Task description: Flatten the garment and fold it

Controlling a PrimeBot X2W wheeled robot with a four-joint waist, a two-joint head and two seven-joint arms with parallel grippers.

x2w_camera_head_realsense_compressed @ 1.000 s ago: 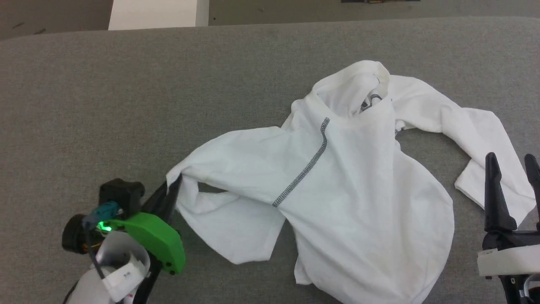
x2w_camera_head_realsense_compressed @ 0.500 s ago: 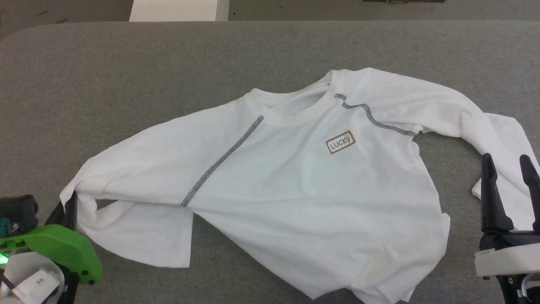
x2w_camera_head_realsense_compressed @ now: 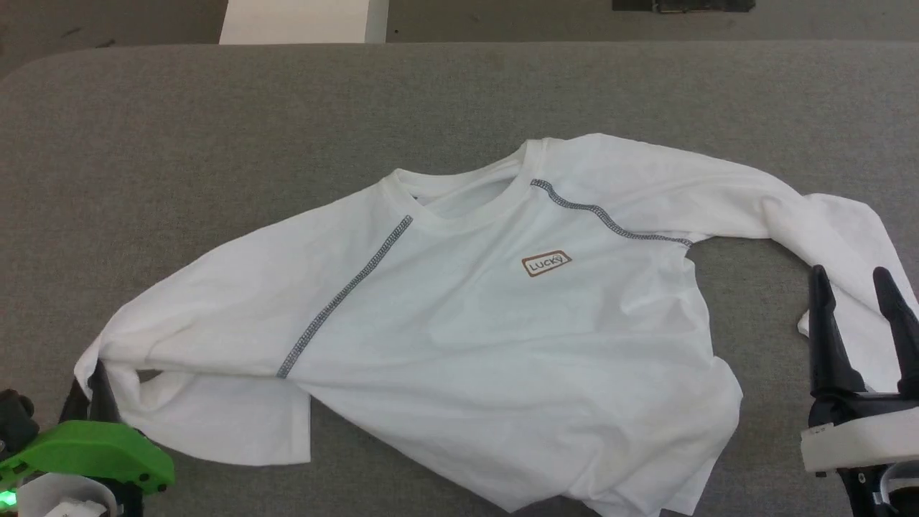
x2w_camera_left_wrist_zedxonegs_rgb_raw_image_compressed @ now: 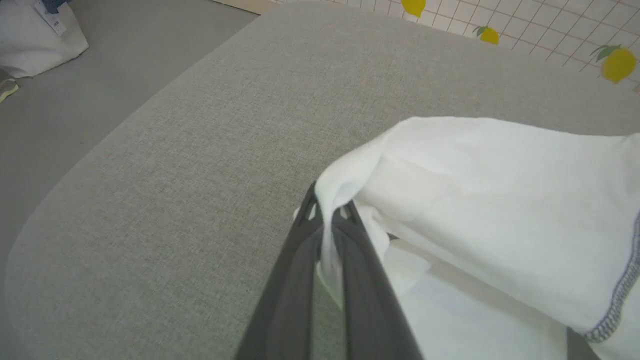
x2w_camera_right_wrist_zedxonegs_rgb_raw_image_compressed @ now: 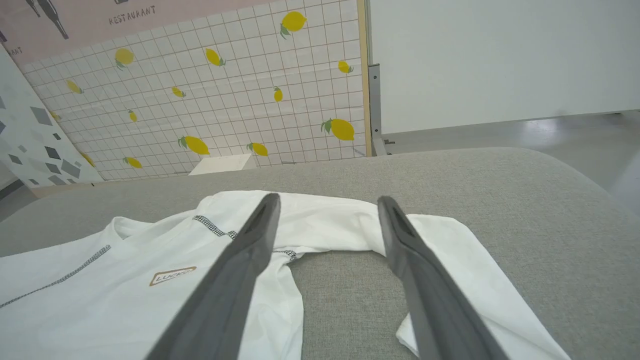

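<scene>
Left wrist view: left gripper [x2w_camera_left_wrist_zedxonegs_rgb_raw_image_compressed: 327,215] clamped tight on a sleeve fold of the garment [x2w_camera_left_wrist_zedxonegs_rgb_raw_image_compressed: 500,200]; right wrist view: right gripper [x2w_camera_head_realsense_compressed: 851,276] spread wide, empty, near the other sleeve.

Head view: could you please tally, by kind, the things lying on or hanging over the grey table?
Shirt: 1
Grippers: 2 (left gripper, right gripper)
Total: 3
</scene>
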